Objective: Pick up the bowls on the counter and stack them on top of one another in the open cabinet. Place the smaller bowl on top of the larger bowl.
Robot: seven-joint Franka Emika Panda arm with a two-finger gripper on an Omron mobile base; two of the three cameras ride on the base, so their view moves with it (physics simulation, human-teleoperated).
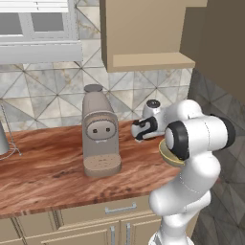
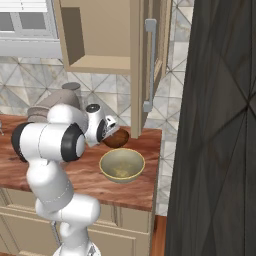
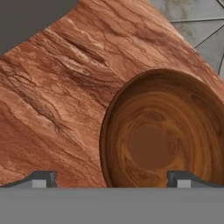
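A: Left base view status?
B: Gripper (image 1: 139,130) low over the counter (image 1: 48,167), jaws mostly hidden by the hand. Coffee machine (image 1: 99,136) stands well off to its side. Sliver of the larger bowl (image 1: 168,155) peeks out behind the arm's elbow. Cabinet (image 1: 143,38) is up on the wall above the jaws.

A: Right base view?
B: Gripper (image 2: 114,131) points down at the smaller bowl (image 2: 119,139), right over it. The larger bowl sits on the counter just beside the small one, nearer the counter's front edge, upright. Cabinet door (image 2: 150,65) hangs open above; shelf board bare.

A: Hand view?
B: Finger tips (image 3: 43,179) spread wide, jaws released, holding nothing. Smaller bowl (image 3: 166,131) sits upright on the counter, straight ahead of the jaws and offset toward one tip; its near rim falls between the two tips. Contact: can't tell.
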